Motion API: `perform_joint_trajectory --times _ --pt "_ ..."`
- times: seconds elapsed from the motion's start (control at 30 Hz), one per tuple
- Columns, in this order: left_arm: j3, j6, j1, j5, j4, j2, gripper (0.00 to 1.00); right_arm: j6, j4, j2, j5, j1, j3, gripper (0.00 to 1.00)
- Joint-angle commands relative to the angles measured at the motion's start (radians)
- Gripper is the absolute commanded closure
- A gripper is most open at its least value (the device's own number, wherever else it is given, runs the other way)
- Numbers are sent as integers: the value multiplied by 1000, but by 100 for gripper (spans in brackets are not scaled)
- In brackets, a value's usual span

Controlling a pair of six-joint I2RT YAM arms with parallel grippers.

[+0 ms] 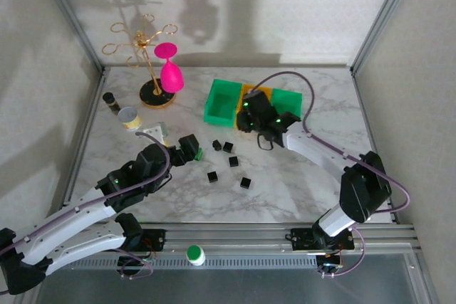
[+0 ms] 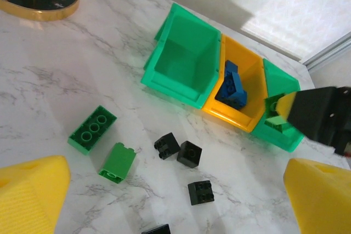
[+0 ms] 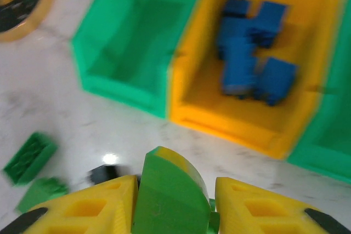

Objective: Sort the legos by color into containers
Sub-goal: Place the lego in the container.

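Note:
The three joined bins stand at the back: an empty left green bin (image 1: pixel 222 101) (image 2: pixel 184 61), a yellow bin (image 2: pixel 241 108) (image 3: pixel 230 119) holding blue legos (image 2: pixel 233 86) (image 3: pixel 252 61), and a right green bin (image 1: pixel 287 100) (image 2: pixel 282 135). My right gripper (image 1: pixel 249 115) (image 3: pixel 173 206) hovers before the yellow bin, shut on a green round-topped lego (image 3: pixel 170 190). Several black legos (image 1: pixel 233 161) (image 2: pixel 189 153) and two green legos (image 2: pixel 92 130) (image 2: pixel 118 161) lie on the marble. My left gripper (image 1: pixel 191 149) (image 2: pixel 175 198) hangs open above them, its fingers wide apart with nothing held.
A gold stand with a pink glass (image 1: pixel 169 70) sits at the back left. Near it are a round tin (image 1: pixel 129 116), a small dark bottle (image 1: pixel 110 99) and a white block (image 1: pixel 157 130). A green-capped item (image 1: pixel 194 254) rests on the front rail.

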Motion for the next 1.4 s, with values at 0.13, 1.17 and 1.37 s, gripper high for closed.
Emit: perform_joint_trajectory --times 0.13,1.17,1.37 --pt "57 51 10 69 75 73 0 9 -21 -57 40 -224 -83 59" --pt "66 73 10 87 107 169 1 -52 175 249 38 -346 -7 57" --pt "64 72 11 82 106 165 0 -62 148 193 29 -345 2 55"
